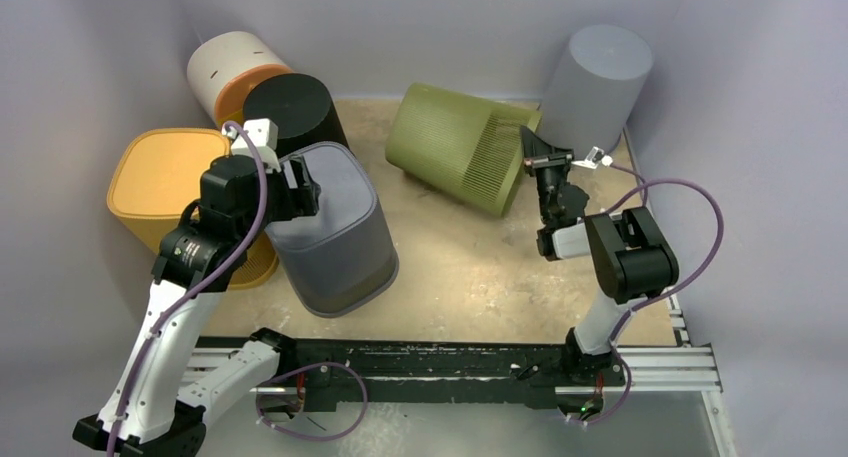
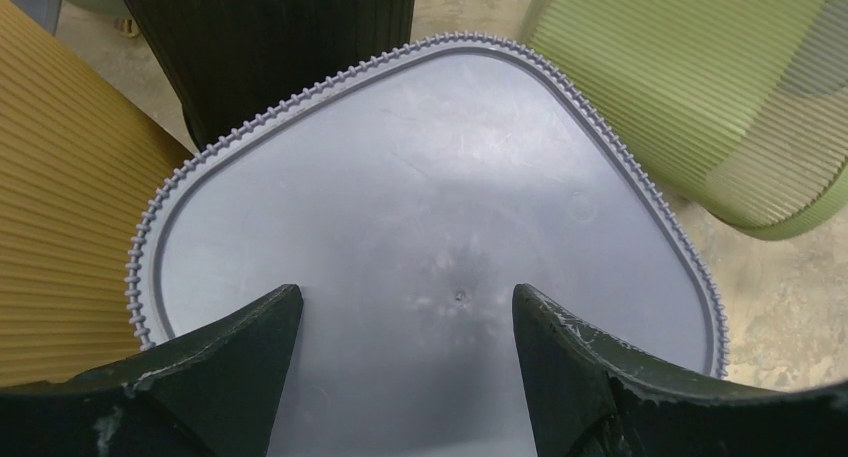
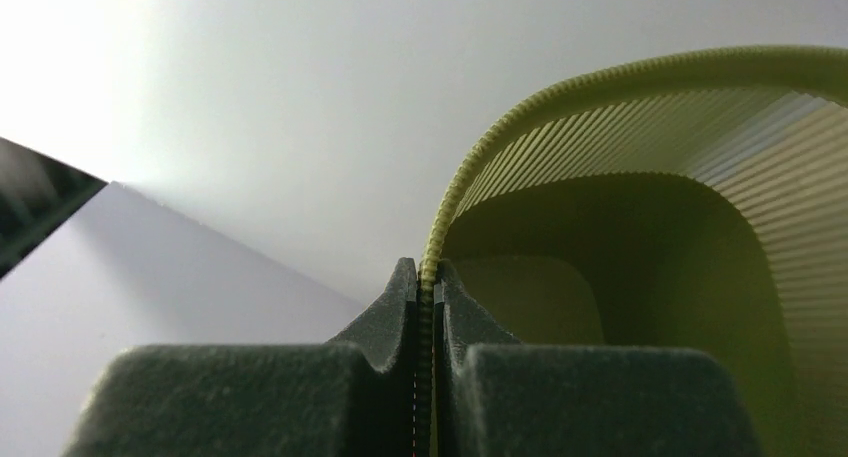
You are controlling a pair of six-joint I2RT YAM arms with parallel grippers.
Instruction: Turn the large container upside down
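left gripper (image 2: pixel 405 299) spread wide, pointing somewhat below level; right gripper (image 3: pixel 427 279) pinched tight (reaching forward, tilted up).

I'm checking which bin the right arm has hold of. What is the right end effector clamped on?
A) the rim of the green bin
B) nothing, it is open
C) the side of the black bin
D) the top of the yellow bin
A: in the right wrist view the right end effector is shut, with the ribbed rim of the green bin pinched in it.
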